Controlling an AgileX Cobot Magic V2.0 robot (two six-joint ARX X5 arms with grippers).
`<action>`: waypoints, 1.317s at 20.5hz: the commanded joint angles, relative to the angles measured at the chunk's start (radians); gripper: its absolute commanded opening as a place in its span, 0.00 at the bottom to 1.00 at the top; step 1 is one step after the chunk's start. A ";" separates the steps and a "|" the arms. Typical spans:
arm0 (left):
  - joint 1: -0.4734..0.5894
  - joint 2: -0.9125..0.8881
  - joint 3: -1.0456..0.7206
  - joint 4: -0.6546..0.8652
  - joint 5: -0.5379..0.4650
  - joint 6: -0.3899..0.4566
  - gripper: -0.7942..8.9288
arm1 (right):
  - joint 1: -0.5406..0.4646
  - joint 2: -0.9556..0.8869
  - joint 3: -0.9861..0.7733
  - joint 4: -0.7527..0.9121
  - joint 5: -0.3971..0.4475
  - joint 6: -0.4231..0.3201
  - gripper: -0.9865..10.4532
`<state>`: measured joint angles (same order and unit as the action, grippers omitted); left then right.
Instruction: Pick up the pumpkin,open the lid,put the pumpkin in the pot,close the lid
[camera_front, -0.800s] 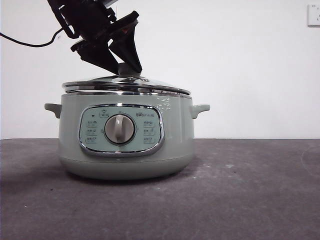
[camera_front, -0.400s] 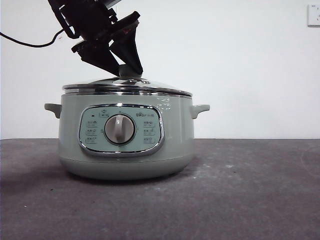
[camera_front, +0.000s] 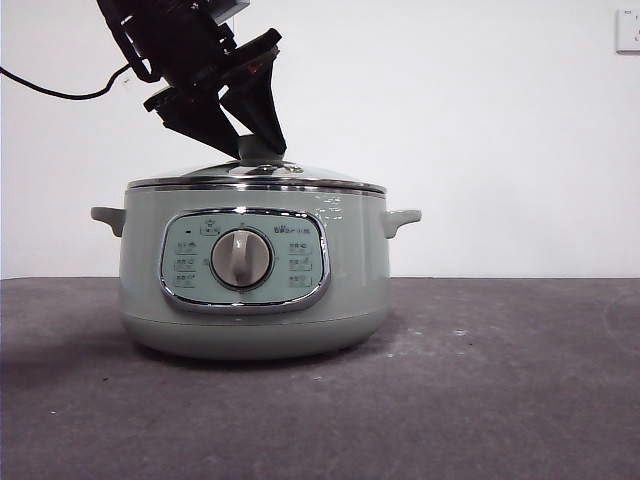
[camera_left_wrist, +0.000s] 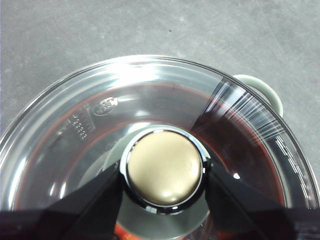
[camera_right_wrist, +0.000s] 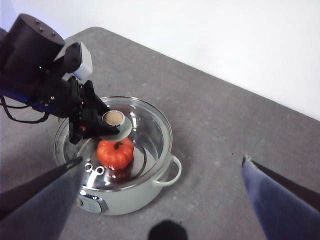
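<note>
Your left gripper (camera_left_wrist: 162, 172) is clamped on the lid's knob (camera_left_wrist: 163, 169), one black jaw pressed to each side of it, and it sits directly above the centre of the pot (camera_front: 252, 290). In the front view that gripper (camera_front: 250, 150) comes down at a slant from the upper side, its tips meeting the knob at the lid's crown. The lid (camera_front: 256, 178) looks level on the pot's rim with its chrome edge seated all round, so the closing step seems done or nearly so. What matters for your next move is that the knob lies straight between the jaws: letting go should call for them to spread sideways, then rise clear above the pot.

Through the glass, the pumpkin (camera_right_wrist: 115, 153) rests inside the pot, under the lid and just below the knob. Your right gripper (camera_right_wrist: 162, 200) hangs high above the table, off to the right of the pot, jaws spread wide and holding nothing. Around the pot, the grey table (camera_front: 500, 380) offers nothing to obstruct you.
</note>
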<state>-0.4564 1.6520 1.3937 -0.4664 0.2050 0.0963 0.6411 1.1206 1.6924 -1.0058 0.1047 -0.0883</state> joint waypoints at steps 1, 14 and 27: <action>-0.009 0.032 -0.013 -0.026 0.006 0.009 0.53 | 0.002 -0.002 -0.004 -0.011 -0.001 0.014 0.63; -0.007 -0.091 -0.012 -0.108 0.006 0.008 0.53 | 0.002 -0.002 -0.004 -0.127 -0.135 0.039 0.63; -0.008 -0.496 -0.012 -0.588 0.134 0.006 0.52 | 0.002 0.000 -0.004 -0.331 -0.343 0.046 0.55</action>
<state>-0.4622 1.1526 1.3926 -1.0565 0.3321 0.1043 0.6411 1.1206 1.6924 -1.3384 -0.2356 -0.0483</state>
